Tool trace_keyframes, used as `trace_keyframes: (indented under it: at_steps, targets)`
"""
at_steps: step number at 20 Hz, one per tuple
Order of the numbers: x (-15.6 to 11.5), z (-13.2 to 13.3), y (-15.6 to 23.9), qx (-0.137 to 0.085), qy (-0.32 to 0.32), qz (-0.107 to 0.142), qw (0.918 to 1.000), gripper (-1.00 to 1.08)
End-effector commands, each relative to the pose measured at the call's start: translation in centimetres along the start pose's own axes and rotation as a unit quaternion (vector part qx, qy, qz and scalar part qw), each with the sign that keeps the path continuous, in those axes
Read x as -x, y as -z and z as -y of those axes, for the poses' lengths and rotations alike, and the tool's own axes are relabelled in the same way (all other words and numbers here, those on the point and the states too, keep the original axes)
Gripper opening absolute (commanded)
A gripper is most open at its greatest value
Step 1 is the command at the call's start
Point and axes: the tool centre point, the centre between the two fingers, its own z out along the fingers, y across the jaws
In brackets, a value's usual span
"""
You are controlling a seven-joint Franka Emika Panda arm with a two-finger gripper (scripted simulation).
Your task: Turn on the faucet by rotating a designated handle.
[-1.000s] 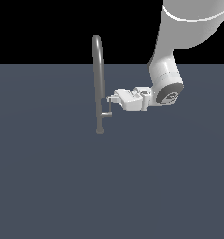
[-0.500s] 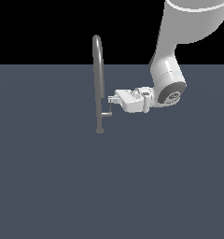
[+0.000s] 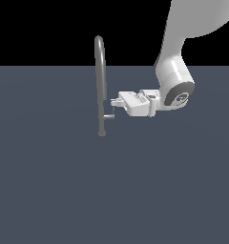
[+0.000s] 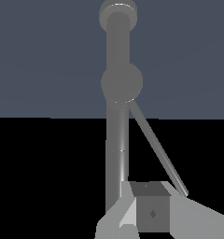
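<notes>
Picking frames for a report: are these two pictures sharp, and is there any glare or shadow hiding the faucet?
Exterior view: sharp, flat lighting, no cast shadows on the floor; the faucet shows only a soft highlight, and the tool is clear beside the handle. Wrist view: no blur or glare, but a black background swallows the lower half.

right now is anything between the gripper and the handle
Nothing: in the exterior view the gripper sits right at the handle, no object between; actual contact can't be told.
</notes>
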Motion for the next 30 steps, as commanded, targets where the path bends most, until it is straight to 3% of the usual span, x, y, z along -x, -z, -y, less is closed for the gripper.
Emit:
trace_keyframes:
  at_steps: [1, 10, 12, 18, 19, 20, 28, 29, 30]
  targets:
    - [-0.2, -0.4, 0.0, 0.0, -0.001, 0.0, 1.0, -1.0]
    - [-2.2, -3.6, 0.0, 0.002, -0.005, 0.002, 1.0, -1.0]
    - [-1.2, -2.6, 0.0, 0.001, 0.005, 0.0, 1.0, -1.0]
    - [-5.2, -5.0, 0.0, 0.002, -0.005, 0.002, 1.0, -1.0]
    - [-5.2, -5.0, 0.0, 0.002, -0.005, 0.002, 1.0, -1.0]
    - [-3.1, -3.9, 0.0, 0.004, 0.01, 0.001, 0.9999, -1.0]
    - [-8.2, -4.8, 0.0, 0.002, -0.004, 0.002, 1.0, -1.0]
    - [-8.2, -4.8, 0.0, 0.002, -0.004, 0.002, 1.0, -1.0]
    - [-5.8, -3.9, 0.0, 0.006, 0.013, 0.003, 0.9999, -1.0]
